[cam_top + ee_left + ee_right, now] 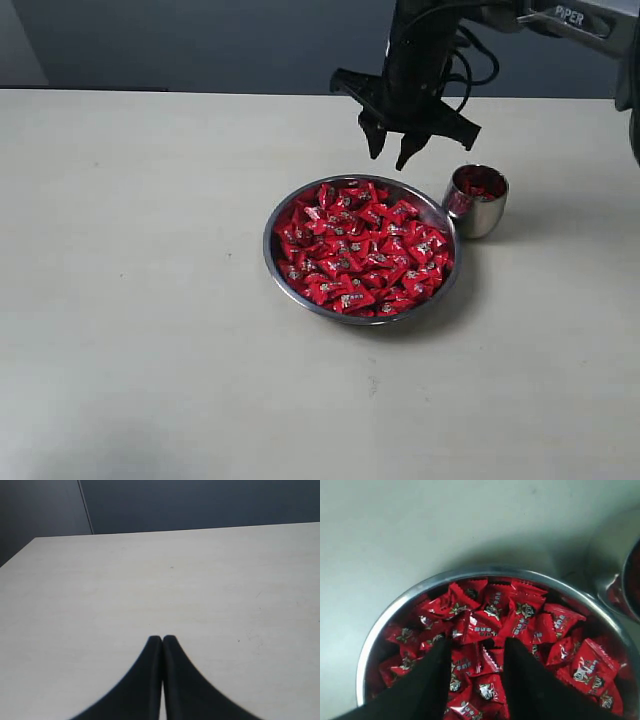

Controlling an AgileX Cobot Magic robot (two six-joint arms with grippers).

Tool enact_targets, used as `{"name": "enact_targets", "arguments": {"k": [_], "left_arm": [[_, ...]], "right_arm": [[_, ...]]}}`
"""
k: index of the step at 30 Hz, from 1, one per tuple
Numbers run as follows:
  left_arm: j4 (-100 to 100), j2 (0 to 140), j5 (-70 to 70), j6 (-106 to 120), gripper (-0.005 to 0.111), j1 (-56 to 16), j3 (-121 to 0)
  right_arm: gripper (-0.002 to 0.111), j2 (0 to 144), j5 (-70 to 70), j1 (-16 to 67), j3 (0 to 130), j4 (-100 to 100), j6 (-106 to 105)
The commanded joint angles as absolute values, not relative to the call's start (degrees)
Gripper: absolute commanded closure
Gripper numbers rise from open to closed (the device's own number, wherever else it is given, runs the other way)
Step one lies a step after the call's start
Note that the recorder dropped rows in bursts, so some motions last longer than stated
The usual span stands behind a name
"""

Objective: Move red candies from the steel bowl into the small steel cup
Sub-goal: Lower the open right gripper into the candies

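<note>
Dozens of red candies [360, 245] heap the steel bowl [267, 240] at centre of the ext. view, so by my judgement most of the job is left. A few red wrappers show inside the small steel cup [480, 218], just right of the bowl, so the transfer has begun (cup wall and bowl rim are touching or a hair apart, can't tell which). The right gripper [391, 158] hangs above the bowl's far rim, upper centre-right of frame, jaws spread w/ nothing between them. Its wrist view shows the candy pile through the gap, so the next pick looks not yet made. The left gripper [162, 639] has fingertips pressed together, holding nothing, over bare table [150, 580]; it doesn't appear in the ext. view. Count: 1 bowl, 1 cup, 2 grippers. Candies in the bowl overlap too much for an exact no., and those in the cup are too small to count.
</note>
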State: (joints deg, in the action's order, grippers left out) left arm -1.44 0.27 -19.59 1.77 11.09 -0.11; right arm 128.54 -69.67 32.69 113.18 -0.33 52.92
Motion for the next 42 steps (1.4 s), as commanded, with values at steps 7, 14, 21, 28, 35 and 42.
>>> {"name": "enact_targets", "arguments": {"k": [7, 14, 21, 28, 35, 42], "left_arm": [[-1.6, 0.0, -19.1, 1.7, 0.106, 10.7, 0.0], [-1.6, 0.0, -19.1, 1.7, 0.106, 10.7, 0.0], [-1.6, 0.0, -19.1, 1.7, 0.106, 10.7, 0.0], [-1.6, 0.0, -19.1, 1.7, 0.106, 10.7, 0.0], [-1.6, 0.0, -19.1, 1.7, 0.106, 10.7, 0.0], [-1.6, 0.0, -19.1, 1.7, 0.106, 10.7, 0.0]], "right_arm": [[0.074, 131.8, -70.0, 32.7, 113.3, -2.9, 58.0], [0.074, 134.5, -70.0, 32.7, 113.3, -0.7, 58.7], [0.074, 134.6, -70.0, 32.7, 113.3, -0.8, 60.0], [0.074, 134.6, -70.0, 32.7, 113.3, 0.0, 60.2], [0.074, 131.8, -70.0, 32.5, 106.3, -3.6, 63.6], [0.074, 130.2, -70.0, 32.5, 105.9, -4.4, 62.4]]}}
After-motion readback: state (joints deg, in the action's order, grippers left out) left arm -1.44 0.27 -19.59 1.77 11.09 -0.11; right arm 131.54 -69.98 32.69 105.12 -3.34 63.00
